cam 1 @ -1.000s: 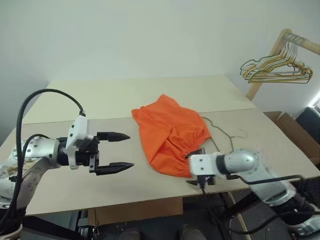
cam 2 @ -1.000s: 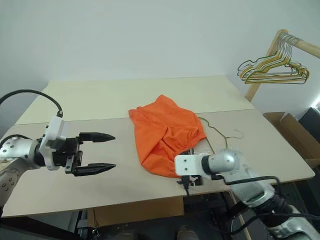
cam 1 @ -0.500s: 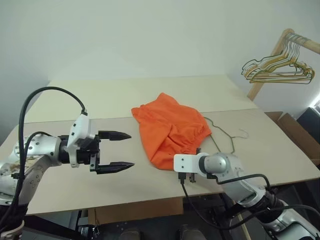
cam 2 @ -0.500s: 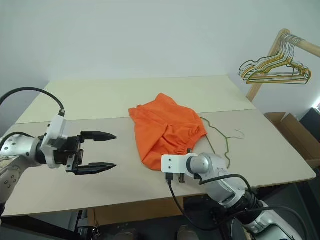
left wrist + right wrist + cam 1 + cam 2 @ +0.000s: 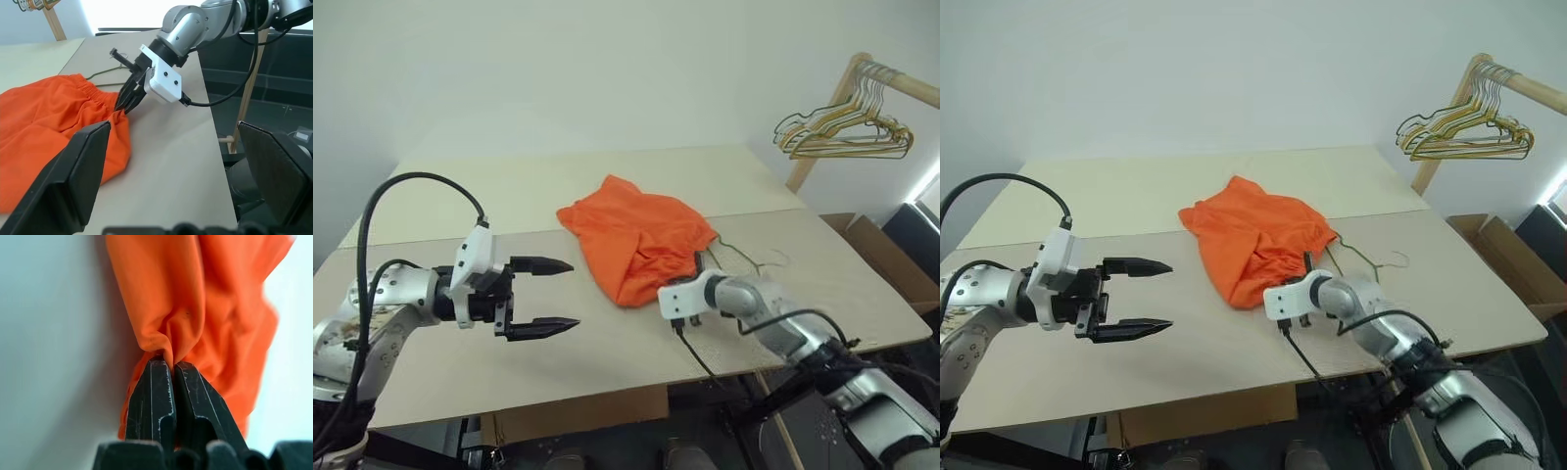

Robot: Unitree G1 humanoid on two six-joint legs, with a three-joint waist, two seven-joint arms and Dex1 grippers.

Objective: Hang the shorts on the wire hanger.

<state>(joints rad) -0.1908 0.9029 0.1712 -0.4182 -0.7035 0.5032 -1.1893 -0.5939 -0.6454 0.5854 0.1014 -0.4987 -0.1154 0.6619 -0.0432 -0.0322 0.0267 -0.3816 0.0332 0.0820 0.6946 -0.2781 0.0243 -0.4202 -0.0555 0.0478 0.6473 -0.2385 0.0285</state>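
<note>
- My right gripper [image 5: 172, 363] is pinched on a fold of the orange shorts [image 5: 641, 235], which lie mid-table.
- My left gripper [image 5: 551, 295] hovers spread wide, well apart.
- The wire hanger [image 5: 752, 258] lies beside the shorts on the pale table [image 5: 607, 343].
- Plain white wall behind; a bunch of hangers [image 5: 842, 132] hangs on a wooden rack.

My left gripper [image 5: 550, 294] held level, black fingers spread wide. My right gripper [image 5: 122, 106] angled down, fingers pinched together on fabric fold.
</note>
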